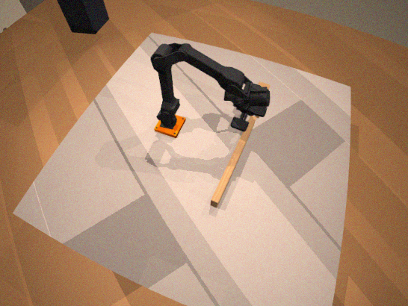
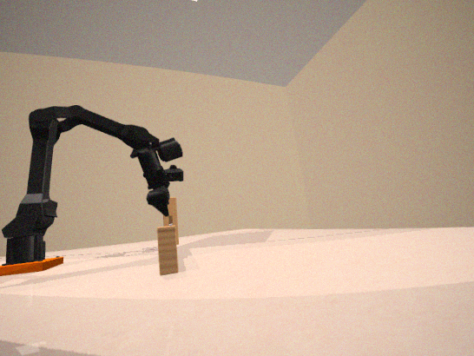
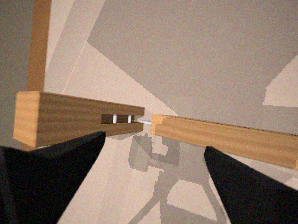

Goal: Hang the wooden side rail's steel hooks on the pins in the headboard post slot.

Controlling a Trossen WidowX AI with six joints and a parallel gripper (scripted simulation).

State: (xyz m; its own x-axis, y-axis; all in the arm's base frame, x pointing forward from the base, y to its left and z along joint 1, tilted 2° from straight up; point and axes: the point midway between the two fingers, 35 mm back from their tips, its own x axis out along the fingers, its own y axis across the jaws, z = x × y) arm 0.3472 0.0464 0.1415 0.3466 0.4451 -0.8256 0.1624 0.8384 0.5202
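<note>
The wooden side rail lies along the table, its hook end facing the headboard post. The post stands upright; the arm mostly hides it in the top view. In the wrist view, its slot shows two pale pins, one pin farther left and one pin nearer the rail. A thin bit of steel hook shows between rail and post; whether it touches a pin cannot be told. My gripper is open and empty, above the rail's hook end near the post.
The arm's orange base plate sits on the table to the left of the rail. A dark block stands beyond the table's back left edge.
</note>
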